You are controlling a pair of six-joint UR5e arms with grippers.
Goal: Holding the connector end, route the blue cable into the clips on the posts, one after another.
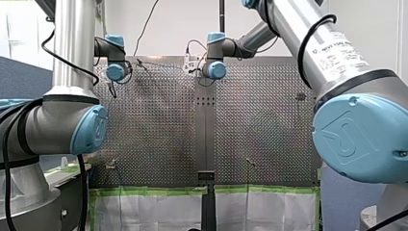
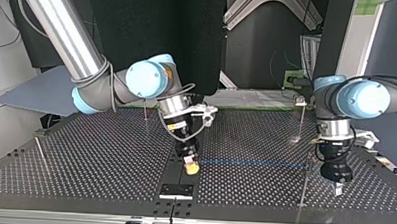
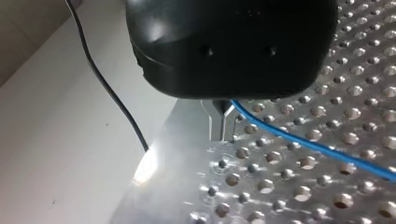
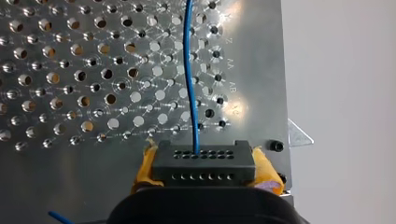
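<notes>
While yellow fingers clamp the connector, the cable lies low over the tabletop

Where the right wrist view looks along my right gripper (image 4: pixel 205 167), its yellow-padded fingers (image 4: pixel 145 168) are clenched on both ends of the black connector (image 4: pixel 204 156). The blue cable (image 4: pixel 189 70) leaves the connector's row of holes and runs straight ahead over the perforated tabletop (image 4: pixel 70 70). Only the top view gives the longer run: from that gripper at lower centre of the frame, the cable lies level toward the right as far as a thin post (image 2: pixel 304 188). My left gripper (image 2: pixel 337 187) is just beyond the post, at lower right. The left wrist view shows the cable running in under that gripper's black body, near the tabletop's edge; whether it is clenched or released I cannot tell. In the front view both wrists sit in the upper middle of the frame, too small to make out the cable.
</notes>
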